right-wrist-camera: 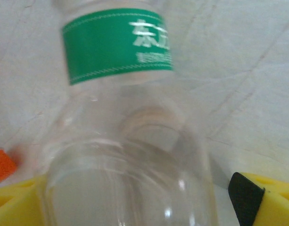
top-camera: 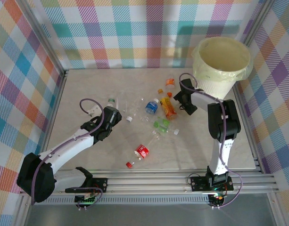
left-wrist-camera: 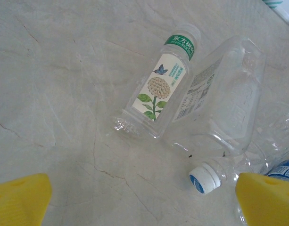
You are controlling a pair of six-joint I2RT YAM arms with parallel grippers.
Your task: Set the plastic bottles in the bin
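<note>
Clear green-label bottle (right-wrist-camera: pixel 130 155) sits between my right jaws, unclamped; my left jaws hang released over a flower-label bottle (left-wrist-camera: pixel 158 92)

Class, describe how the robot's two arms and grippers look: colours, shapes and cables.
Both arms have white links with black joint housings; the left arm is mostly white, the right arm mostly black above. A greyish-purple cable loops along each. The left gripper and right gripper are black, with yellow fingers; the right's carries a black pad.
</note>
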